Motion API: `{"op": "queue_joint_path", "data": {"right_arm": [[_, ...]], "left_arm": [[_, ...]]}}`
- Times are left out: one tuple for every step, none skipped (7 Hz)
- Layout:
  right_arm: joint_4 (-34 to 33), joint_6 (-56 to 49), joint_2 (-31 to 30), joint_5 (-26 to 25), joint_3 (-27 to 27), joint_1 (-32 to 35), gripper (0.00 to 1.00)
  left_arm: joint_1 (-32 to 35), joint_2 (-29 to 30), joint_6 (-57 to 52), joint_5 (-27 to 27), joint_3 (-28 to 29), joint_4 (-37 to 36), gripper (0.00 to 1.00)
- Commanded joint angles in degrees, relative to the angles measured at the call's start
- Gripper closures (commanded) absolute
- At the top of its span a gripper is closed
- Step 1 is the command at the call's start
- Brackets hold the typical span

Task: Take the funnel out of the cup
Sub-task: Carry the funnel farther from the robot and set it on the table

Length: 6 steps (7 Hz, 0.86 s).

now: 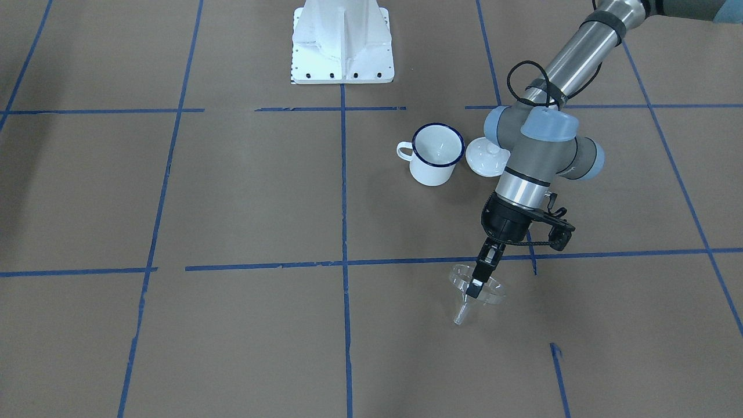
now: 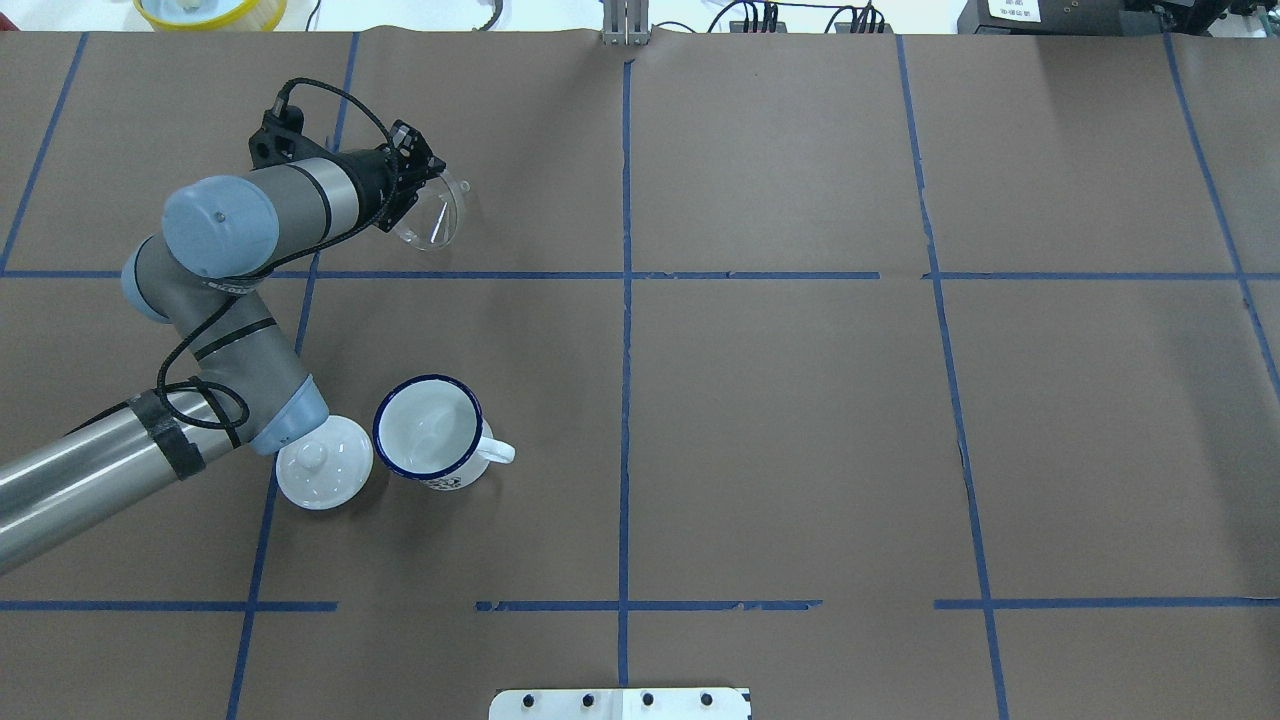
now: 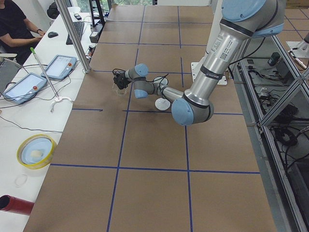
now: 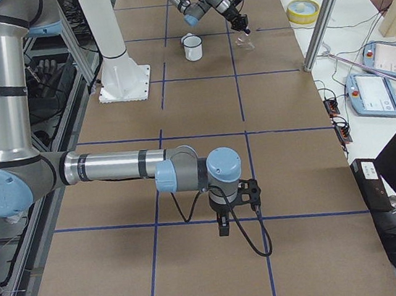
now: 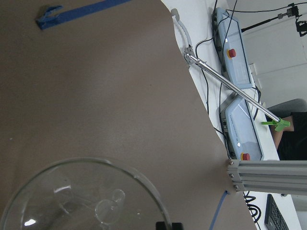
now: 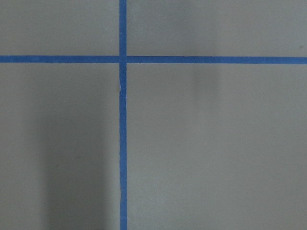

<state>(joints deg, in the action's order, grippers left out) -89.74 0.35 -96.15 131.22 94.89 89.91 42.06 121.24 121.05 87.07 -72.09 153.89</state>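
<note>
One arm owns this: left gripper (image 1: 476, 285) clamped on the funnel (image 1: 462, 310) rim, spout slanting tableward, away from the robot, well apart from the cup (image 1: 436, 154). Right gripper (image 4: 224, 226): empty; open or closed, can't tell.

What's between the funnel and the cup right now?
Between funnel and cup, only bare table crossed by one blue tape line; the overhead view shows it.

A brown-paper-covered table (image 2: 800, 420) is marked into squares by blue tape lines (image 2: 626, 400). On it are set an upright white enamel mug with a dark blue rim (image 2: 430, 428), a white domed lid with a knob (image 2: 323, 462) just beside it, and a white metal robot base (image 1: 342, 49).
</note>
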Motion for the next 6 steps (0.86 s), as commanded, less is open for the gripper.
{"op": "queue_joint_path", "data": {"right_arm": [[0.0, 0.0, 0.0, 0.0, 0.0, 0.0, 0.00], [0.0, 0.0, 0.0, 0.0, 0.0, 0.0, 0.00], [0.0, 0.0, 0.0, 0.0, 0.0, 0.0, 0.00], [0.0, 0.0, 0.0, 0.0, 0.0, 0.0, 0.00], [0.0, 0.0, 0.0, 0.0, -0.1, 0.0, 0.00], [0.0, 0.0, 0.0, 0.0, 0.0, 0.0, 0.00]], "left_arm": [[-0.3, 0.0, 0.0, 0.0, 0.3, 0.0, 0.56], [-0.3, -0.1, -0.4, 0.0, 0.3, -0.1, 0.11], [-0.3, -0.1, -0.6, 0.0, 0.3, -0.1, 0.01], [-0.1, -0.1, -0.8, 0.1, -0.1, -0.2, 0.01], [0.5, -0.1, -1.0, 0.6, -2.1, -0.4, 0.01], [1.0, -0.2, -1.0, 2.7, -4.0, -1.9, 0.01]]}}
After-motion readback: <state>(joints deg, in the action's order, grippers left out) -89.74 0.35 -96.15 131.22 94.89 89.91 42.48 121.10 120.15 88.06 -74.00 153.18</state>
